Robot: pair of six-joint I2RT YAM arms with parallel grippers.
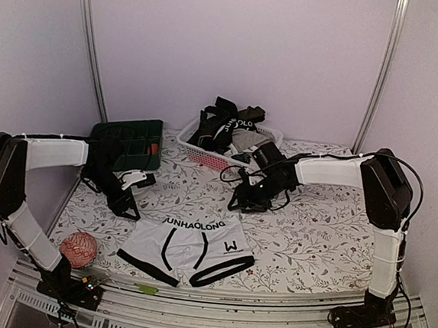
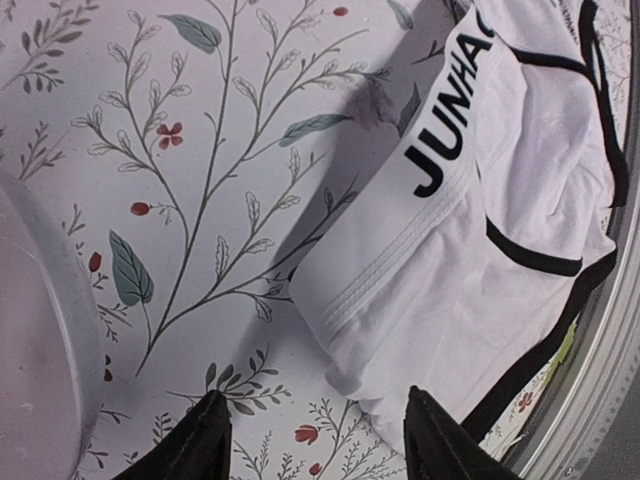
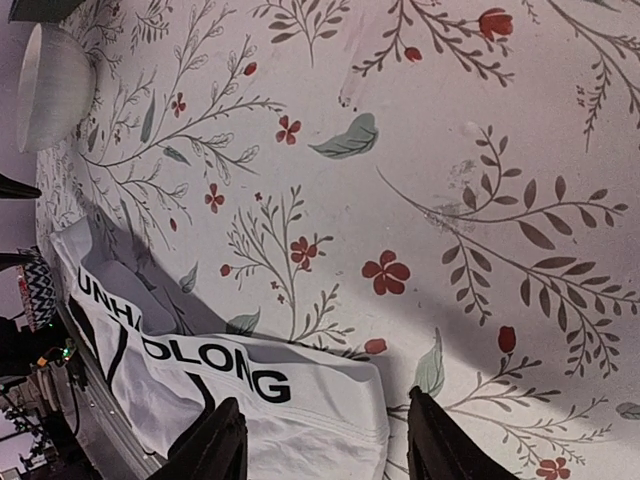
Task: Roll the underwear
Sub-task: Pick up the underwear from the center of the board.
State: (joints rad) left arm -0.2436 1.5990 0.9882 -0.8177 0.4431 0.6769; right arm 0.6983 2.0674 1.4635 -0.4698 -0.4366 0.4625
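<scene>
Top external view: one white underwear (image 1: 196,248) with black trim and a lettered waistband, spread flat on the floral tablecloth (image 1: 313,234) near the front edge, midway between the arms. Left gripper (image 1: 128,197) low over the cloth just beside the garment's left waistband corner; left wrist view shows its fingers (image 2: 210,445) apart, nothing between them. Right gripper (image 1: 248,199) near the right waistband corner, likewise released and empty. Dark and pale underwear (image 1: 224,122) heaped in a white lattice basket (image 1: 197,156) at the back. Green compartment box (image 1: 129,142) back left; red-and-white ball (image 1: 79,248) front left.
</scene>
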